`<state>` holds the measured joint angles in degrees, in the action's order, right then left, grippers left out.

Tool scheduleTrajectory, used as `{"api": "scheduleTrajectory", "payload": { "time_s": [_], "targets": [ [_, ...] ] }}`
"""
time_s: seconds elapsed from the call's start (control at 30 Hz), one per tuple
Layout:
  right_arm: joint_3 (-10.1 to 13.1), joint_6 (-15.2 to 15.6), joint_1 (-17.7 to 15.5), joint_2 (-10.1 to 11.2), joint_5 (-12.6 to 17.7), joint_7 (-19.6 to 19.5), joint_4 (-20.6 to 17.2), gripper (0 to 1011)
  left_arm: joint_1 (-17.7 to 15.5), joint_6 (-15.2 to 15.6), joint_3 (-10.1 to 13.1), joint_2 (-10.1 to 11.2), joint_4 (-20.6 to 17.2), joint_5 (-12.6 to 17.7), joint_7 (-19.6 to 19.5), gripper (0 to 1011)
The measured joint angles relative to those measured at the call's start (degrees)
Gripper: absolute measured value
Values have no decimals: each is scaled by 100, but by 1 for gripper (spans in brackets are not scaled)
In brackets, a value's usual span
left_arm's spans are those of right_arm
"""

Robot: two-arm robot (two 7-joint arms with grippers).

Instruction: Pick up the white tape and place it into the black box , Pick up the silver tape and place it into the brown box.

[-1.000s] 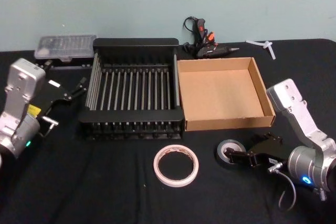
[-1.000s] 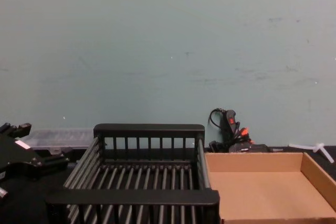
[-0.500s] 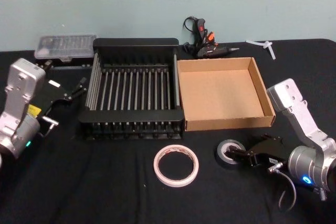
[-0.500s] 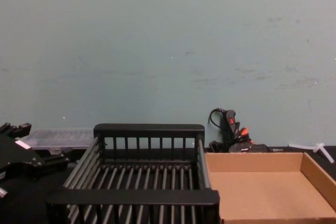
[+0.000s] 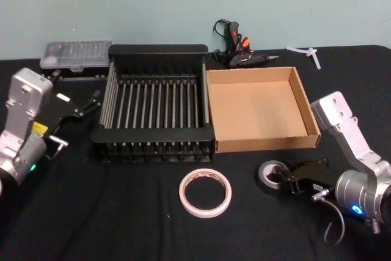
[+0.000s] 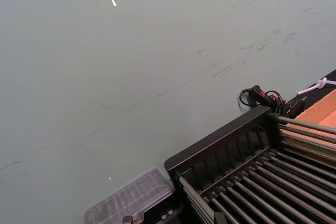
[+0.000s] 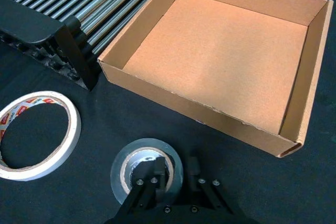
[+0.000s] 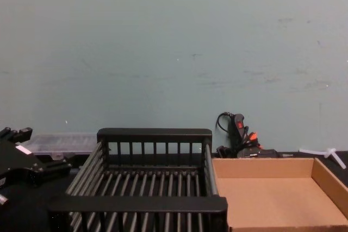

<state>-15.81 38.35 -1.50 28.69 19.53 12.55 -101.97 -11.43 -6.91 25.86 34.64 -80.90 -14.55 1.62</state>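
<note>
The silver tape (image 5: pixel 264 178) (image 7: pixel 122 164) lies on the black cloth just in front of the brown box (image 5: pixel 266 143) (image 7: pixel 199 111). My right gripper (image 5: pixel 287 179) (image 7: pixel 175 174) is closing on the roll's wall, one finger inside the pale core and the other outside. The white tape (image 5: pixel 205 208) (image 7: pixel 74 129) lies flat to its left, in front of the black box (image 5: pixel 157 49) (image 8: pixel 154 133), untouched. Both boxes hold nothing. My left gripper (image 5: pixel 95 101) hangs open beside the black box's left side, parked.
A black and orange glue gun (image 5: pixel 238 53) with its cord lies behind the brown box. A clear plastic case (image 5: pixel 76 53) sits at the back left, and a small white plastic piece (image 5: pixel 308 53) at the back right. A teal wall stands behind the table.
The right gripper's fingers are closing onto the silver tape's wall, and the roll has slid slightly to the right. The left arm has not moved.
</note>
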Motion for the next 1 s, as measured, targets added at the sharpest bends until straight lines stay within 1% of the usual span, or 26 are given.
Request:
{"api": "scheduleTrajectory", "payload": {
  "time_s": [0.1,0.13,0.2,0.47,0.6,0.8,1.0],
  "targets": [
    [0,0,0,0,1,0,0,225,0,0,0,0,0,0,0,1001],
    [0,0,0,0,2,0,0,178,0,0,0,0,0,0,0,1001],
    [0,0,0,0,3,0,0,164,0,0,0,0,0,0,0,1001],
    [3,0,-1,-3,1,4,0,164,0,0,0,0,0,0,0,1001],
    [57,-31,-24,-30,-15,69,-16,164,0,0,0,0,0,0,0,1001],
    [146,-84,-59,-51,-46,178,-116,164,0,0,0,0,0,0,0,1001],
    [233,-143,-68,-6,-84,282,-299,164,0,0,0,0,0,0,0,1001]
  ]
}}
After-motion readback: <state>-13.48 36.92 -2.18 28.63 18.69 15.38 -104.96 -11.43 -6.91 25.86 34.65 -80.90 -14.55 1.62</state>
